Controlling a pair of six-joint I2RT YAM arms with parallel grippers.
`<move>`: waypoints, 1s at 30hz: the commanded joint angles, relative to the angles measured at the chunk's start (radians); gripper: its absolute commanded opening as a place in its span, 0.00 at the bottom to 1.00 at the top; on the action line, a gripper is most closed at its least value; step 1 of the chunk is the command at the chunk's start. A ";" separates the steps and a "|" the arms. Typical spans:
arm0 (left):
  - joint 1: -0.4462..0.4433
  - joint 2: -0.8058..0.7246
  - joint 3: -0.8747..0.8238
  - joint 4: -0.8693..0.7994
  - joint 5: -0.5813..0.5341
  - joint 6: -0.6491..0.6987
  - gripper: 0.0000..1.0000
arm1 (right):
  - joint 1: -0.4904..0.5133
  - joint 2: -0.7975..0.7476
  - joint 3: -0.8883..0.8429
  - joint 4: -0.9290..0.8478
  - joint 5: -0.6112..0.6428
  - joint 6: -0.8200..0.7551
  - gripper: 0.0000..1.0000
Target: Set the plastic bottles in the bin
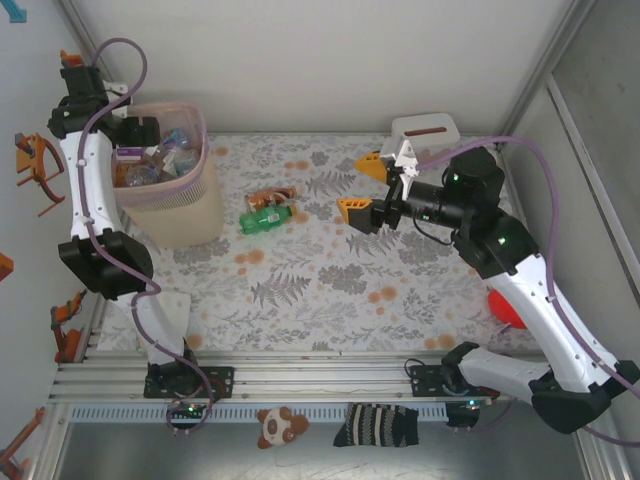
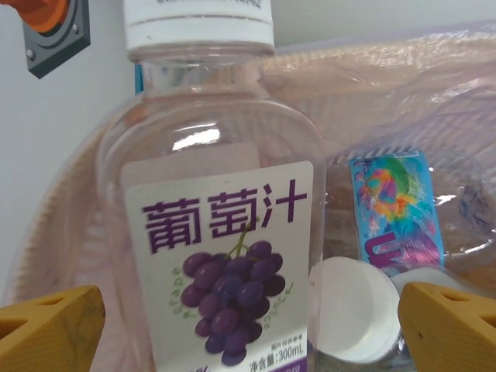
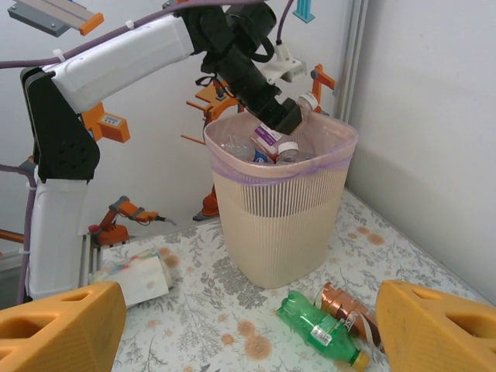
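Table [image 1: 330,290] holds green bottle [image 1: 266,217] & brown bottle [image 1: 272,195] betw bin [image 1: 190,215] & R gripper [image 1: 355,186], spread; L gripper [image 2: 252,329] spread over bin, grape bottle [image 2: 217,194] betw fingers [image 2: 54,318].

We see a leaf-printed tablecloth [image 1: 320,280] beneath the right gripper [image 1: 358,187], plain white walls [image 1: 330,60] ahead of it and to its right

The left arm [image 1: 88,190] rises at 9 o'clock and bends toward 10 o'clock. The left gripper [image 2: 248,332] points down, jaws spread wide. The right arm [image 1: 525,275] stretches from 5 o'clock toward centre. The right gripper [image 1: 361,187] faces 9 o'clock, its fingers [image 1: 368,164] parted.
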 commanded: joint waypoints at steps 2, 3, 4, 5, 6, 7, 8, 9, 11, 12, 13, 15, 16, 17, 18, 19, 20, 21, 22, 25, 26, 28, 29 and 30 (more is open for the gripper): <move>0.001 0.004 -0.038 0.087 -0.061 0.017 0.93 | 0.007 -0.027 -0.008 -0.009 0.014 -0.019 0.83; 0.002 0.003 -0.050 0.100 -0.066 0.017 0.91 | 0.006 -0.027 -0.008 -0.010 0.015 -0.019 0.83; 0.002 0.001 -0.065 0.114 -0.075 0.018 0.89 | 0.007 -0.028 -0.009 -0.010 0.014 -0.021 0.82; 0.001 0.001 -0.076 0.126 -0.084 0.020 0.88 | 0.006 -0.029 -0.009 -0.012 0.015 -0.021 0.83; 0.003 0.001 -0.086 0.136 -0.091 0.021 0.86 | 0.006 -0.030 -0.009 -0.013 0.017 -0.020 0.83; 0.003 0.003 -0.095 0.143 -0.096 0.021 0.85 | 0.008 -0.032 -0.010 -0.013 0.017 -0.021 0.83; 0.004 0.004 -0.101 0.152 -0.098 0.023 0.85 | 0.007 -0.032 -0.011 -0.014 0.019 -0.021 0.83; 0.005 0.006 -0.107 0.154 -0.099 0.023 0.85 | 0.007 -0.036 -0.011 -0.014 0.020 -0.021 0.83; 0.006 0.007 -0.108 0.155 -0.099 0.022 0.82 | 0.007 -0.039 -0.011 -0.016 0.022 -0.021 0.83; 0.005 0.005 -0.107 0.155 -0.096 0.021 0.78 | 0.007 -0.041 -0.011 -0.016 0.023 -0.021 0.83; 0.005 -0.001 -0.106 0.156 -0.094 0.020 0.75 | 0.006 -0.043 -0.011 -0.017 0.024 -0.020 0.83; 0.003 -0.025 -0.106 0.165 -0.091 0.017 0.70 | 0.006 -0.048 -0.011 -0.021 0.025 -0.021 0.83; 0.002 -0.038 -0.106 0.169 -0.088 0.017 0.69 | 0.007 -0.050 -0.012 -0.021 0.027 -0.021 0.83; 0.002 -0.052 -0.100 0.170 -0.084 0.017 0.68 | 0.006 -0.050 -0.012 -0.020 0.027 -0.021 0.83; 0.000 -0.062 -0.090 0.166 -0.080 0.018 0.66 | 0.006 -0.051 -0.012 -0.020 0.027 -0.020 0.83; 0.000 -0.073 -0.078 0.158 -0.074 0.018 0.65 | 0.006 -0.052 -0.012 -0.020 0.025 -0.019 0.83; 0.000 -0.080 -0.060 0.144 -0.068 0.018 0.64 | 0.007 -0.052 -0.013 -0.021 0.026 -0.018 0.83; 0.000 -0.085 -0.045 0.129 -0.061 0.020 0.64 | 0.006 -0.053 -0.012 -0.021 0.024 -0.019 0.83; 0.000 -0.091 -0.025 0.112 -0.055 0.020 0.64 | 0.007 -0.053 -0.014 -0.020 0.022 -0.018 0.83; 0.000 -0.109 0.017 0.068 -0.017 0.011 0.63 | 0.007 -0.052 -0.016 -0.019 0.019 -0.018 0.83; 0.000 -0.112 0.031 0.053 0.005 0.004 0.63 | 0.007 -0.051 -0.017 -0.017 0.018 -0.018 0.83; -0.001 -0.111 0.069 0.010 0.049 -0.015 0.62 | 0.006 -0.050 -0.017 -0.015 0.015 -0.016 0.83; -0.002 -0.107 0.090 -0.019 0.075 -0.026 0.62 | 0.006 -0.052 -0.017 -0.012 0.015 -0.014 0.83; -0.007 -0.103 0.107 -0.047 0.097 -0.037 0.62 | 0.006 -0.052 -0.017 -0.013 0.014 -0.012 0.83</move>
